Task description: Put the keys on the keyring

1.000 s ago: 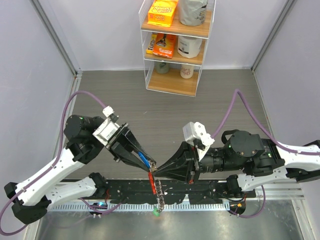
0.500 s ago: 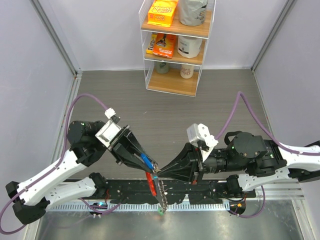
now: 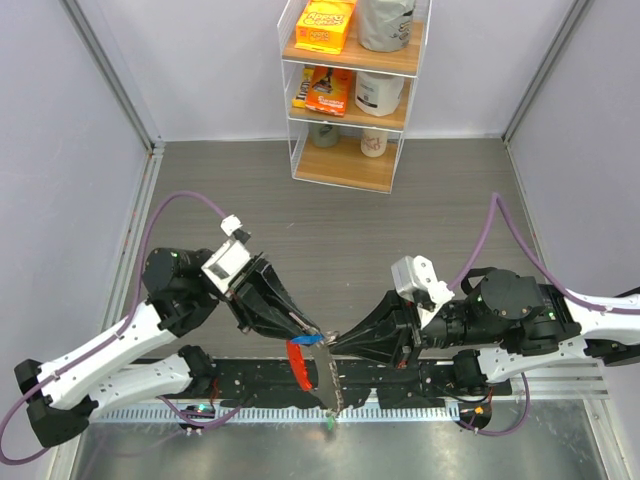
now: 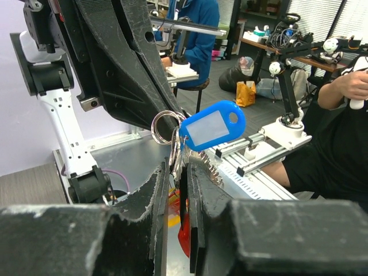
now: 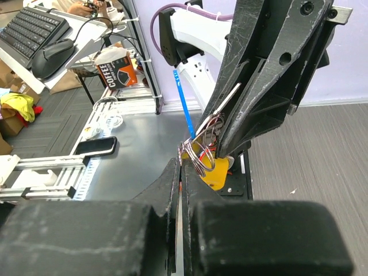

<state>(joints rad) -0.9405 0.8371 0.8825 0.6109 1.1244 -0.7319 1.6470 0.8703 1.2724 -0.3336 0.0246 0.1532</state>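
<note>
My left gripper [image 3: 318, 337] and right gripper [image 3: 336, 343] meet tip to tip over the near edge of the table [image 3: 430, 200], the left one on the left. The keyring [image 3: 332, 385] hangs between them, trailing nearward. A shelf rack [image 3: 350, 90] stands far behind.

Left arm [image 3: 100, 352], right arm [image 3: 600, 322]: white shell links, black cylindrical joint housings. Purple cable [image 3: 165, 205] loops off each wrist, runs back along arm. White camera block [image 3: 228, 262] bolted at each wrist. Left gripper [image 3: 316, 336], right gripper [image 3: 332, 344]: matte black, wedge-shaped, tapering to thin tips. Fingers [image 4: 144, 201] rough, grainy plastic, edges scuffed grey. Round screw recesses [image 5: 284, 57] in left gripper side plate.
</note>
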